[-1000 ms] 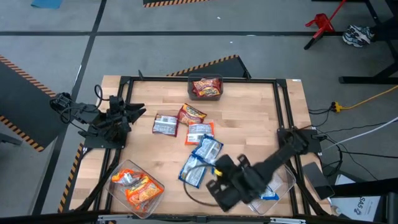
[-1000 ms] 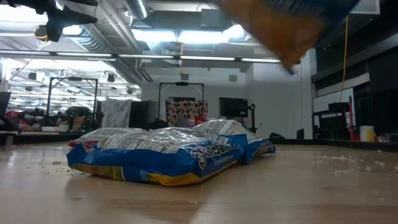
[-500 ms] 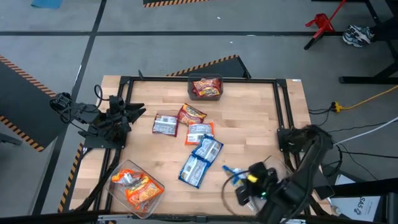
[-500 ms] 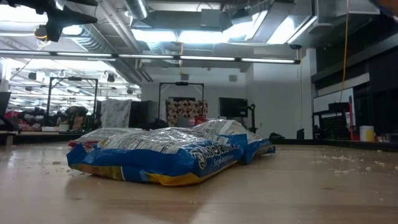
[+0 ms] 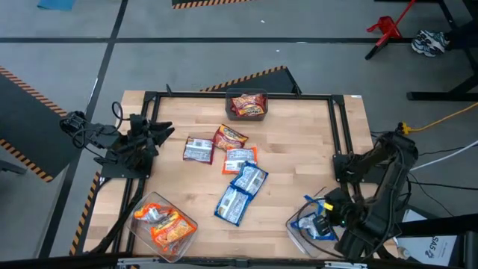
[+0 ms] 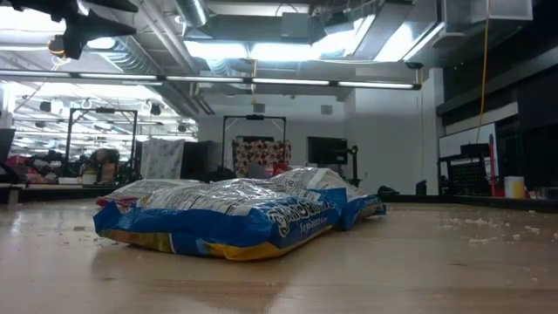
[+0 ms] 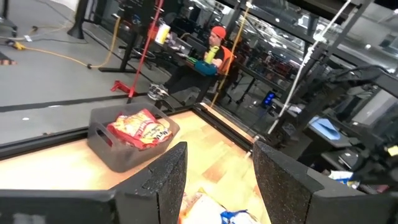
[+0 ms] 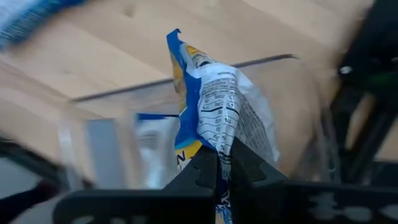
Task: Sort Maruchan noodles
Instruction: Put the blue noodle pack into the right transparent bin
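Observation:
My right gripper point(image 5: 323, 221) is shut on a blue-and-white noodle packet point(image 8: 214, 106) over the clear bin point(image 5: 299, 233) at the table's near right corner; another blue packet point(image 8: 152, 140) shows through the bin's wall. Two blue packets point(image 5: 250, 178) point(image 5: 233, 203) lie flat mid-table; they also show in the low view point(image 6: 235, 218). A silver-and-orange packet point(image 5: 199, 149), a red-orange one point(image 5: 231, 136) and a third point(image 5: 240, 157) lie farther back. My left gripper point(image 5: 163, 134) is open and empty at the table's left side, as the left wrist view point(image 7: 214, 180) shows. My right gripper pinches the blue-and-white packet between its two fingers at one end point(image 8: 216, 148). The rest of the packet stands out past the fingertips, crinkled and lifted clear of the table, over the clear bin. Whether it touches the bin I cannot tell.
A dark bin point(image 5: 248, 104) with red-orange packets stands at the far edge; it also shows in the left wrist view point(image 7: 134, 134). A clear bin point(image 5: 164, 223) with orange packets stands at the near left. A black frame point(image 5: 340, 134) runs around the table. A person point(image 7: 214, 53) sits in the room beyond.
My right gripper has gone from the table's near middle toward the right edge, carrying the blue-and-white packet lifted clear, and now holds it over the clear bin at the near right corner. It has left the low view.

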Controlling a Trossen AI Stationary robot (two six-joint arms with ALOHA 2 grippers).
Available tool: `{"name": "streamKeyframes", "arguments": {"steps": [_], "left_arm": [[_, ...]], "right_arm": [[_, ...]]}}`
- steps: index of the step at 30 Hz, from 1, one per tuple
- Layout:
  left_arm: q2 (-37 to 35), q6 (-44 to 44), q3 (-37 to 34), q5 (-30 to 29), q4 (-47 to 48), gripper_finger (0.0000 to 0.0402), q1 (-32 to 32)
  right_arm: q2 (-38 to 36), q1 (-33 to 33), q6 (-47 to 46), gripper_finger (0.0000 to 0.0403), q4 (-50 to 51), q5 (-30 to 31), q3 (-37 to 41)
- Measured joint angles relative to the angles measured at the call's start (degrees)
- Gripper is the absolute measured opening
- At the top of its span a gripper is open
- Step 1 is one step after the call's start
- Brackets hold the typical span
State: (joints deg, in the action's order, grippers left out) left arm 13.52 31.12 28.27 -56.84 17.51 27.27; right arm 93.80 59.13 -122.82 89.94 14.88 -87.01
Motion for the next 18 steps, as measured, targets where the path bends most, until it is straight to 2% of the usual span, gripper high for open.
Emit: {"name": "streamKeyframes", "arguments": {"steps": [8,18], "left_arm": [[0.0,0.3,0.0,-3.4,0.0,0.0176,0.0],[0.0,0.3,0.0,-4.1,-0.1,0.0176,0.0]], "right_arm": [[-0.1,1.7,0.0,0.0,0.0,-8.3,10.4],[0.0,3.3,1.3,0.0,0.0,-9.5,15.3]]}}
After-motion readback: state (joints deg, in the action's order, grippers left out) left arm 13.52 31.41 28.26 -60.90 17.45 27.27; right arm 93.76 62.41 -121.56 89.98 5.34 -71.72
